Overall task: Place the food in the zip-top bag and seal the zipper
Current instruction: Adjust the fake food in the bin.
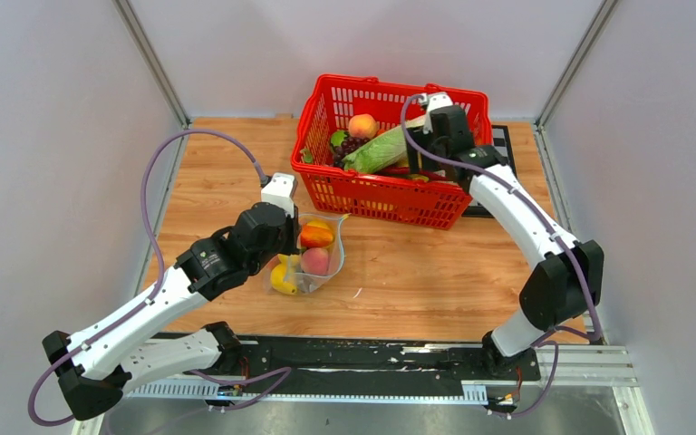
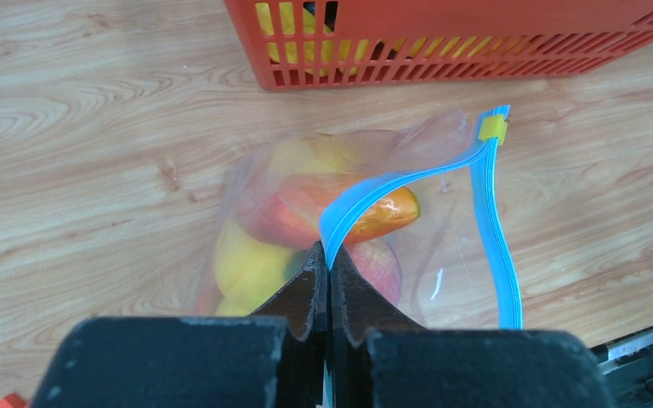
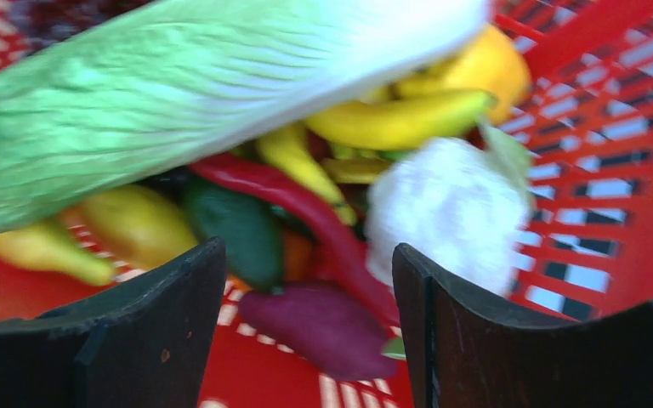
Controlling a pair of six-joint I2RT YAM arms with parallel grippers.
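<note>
The left tool [image 2: 330,265] is clenched on the zipper [image 2: 497,246], pinching the teal strip's near lip between its dark fingers [image 2: 306,293]. From that pinch the strip arches up and away, so the mouth of the zip-top bag [image 2: 451,255] gapes. A small yellow slider tab [image 2: 492,127] sits at the strip's far end. Inside the clear bag lie an orange piece [image 2: 387,212], a pinkish peach [image 2: 381,268] and yellow round fruit [image 2: 247,268], pressed together. The bag rests on the wooden counter [image 1: 417,272] left of centre, just in front of the red basket [image 1: 390,86], which stands by the counter's far edge.

The right tool [image 3: 306,280] is released, its jaws spread with nothing between them, moving above the produce in the basket. Just beyond its tips lie a purple vegetable [image 3: 323,327], a red chili [image 3: 289,200] and a green pepper [image 3: 242,229]. A white cauliflower [image 3: 446,212] lies to the right, and a long green-white cabbage [image 3: 178,102] lies across the top of the heap. Another peach [image 1: 362,125] sits at the back of the basket.
</note>
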